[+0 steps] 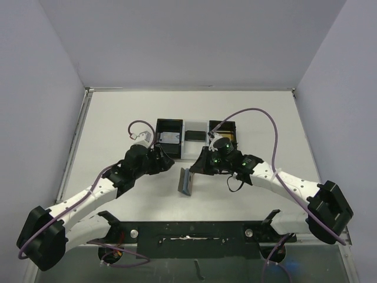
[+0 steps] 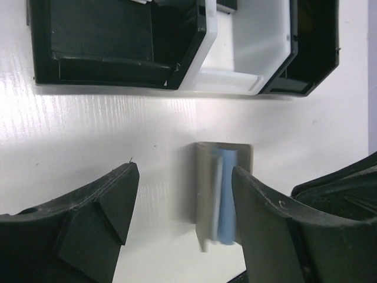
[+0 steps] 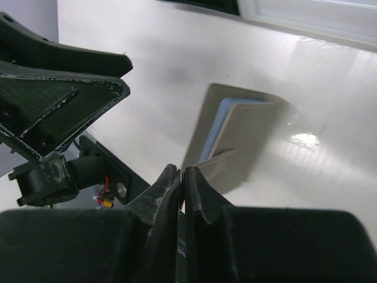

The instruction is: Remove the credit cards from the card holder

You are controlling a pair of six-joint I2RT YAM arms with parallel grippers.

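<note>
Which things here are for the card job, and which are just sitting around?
For the job:
card holder, blue inside showing
left pincer, open
right pincer, shut near the holder's tab
black-and-white tray, behind the holder

Just sitting:
nothing

- Your L arm stretches fwd from its base at near-left and angles in twd the centre.
- L gripper: jaws spread wide, fingertips pointing fwd and down.
- Your R arm comes in from near-right, bent at the elbow, wrist turned twd the L side.
- R gripper: jaws pressed together, tips meeting.
- Both grippers sit near the mid-line, facing each other, close but not touching.
</note>
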